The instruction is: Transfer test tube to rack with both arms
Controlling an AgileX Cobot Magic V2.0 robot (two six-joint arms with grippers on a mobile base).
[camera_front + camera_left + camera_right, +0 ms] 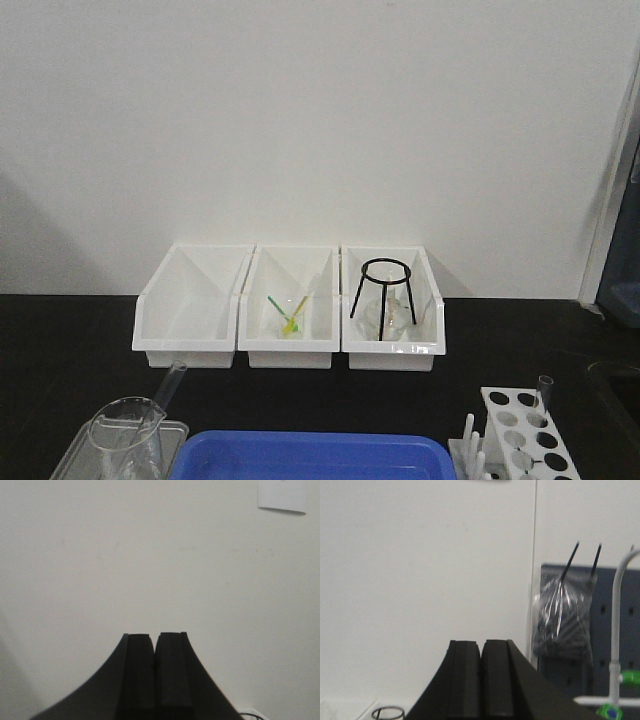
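A clear test tube [170, 381] leans slanted at the front left, its open rim up, in a glass beaker [128, 430]. A twin tube [544, 392] stands upright in the white rack [520, 432] at the front right. Neither arm shows in the front view. My left gripper [155, 639] is shut and empty, facing a blank wall. My right gripper [481, 645] is shut and empty, also raised and facing a wall.
Three white open-front bins [290, 310] stand at the back of the black table; the right one holds a black tripod stand [384, 295], also in the right wrist view [387, 713]. A blue tray [310, 455] sits at the front. A clear tray [90, 455] holds the beaker.
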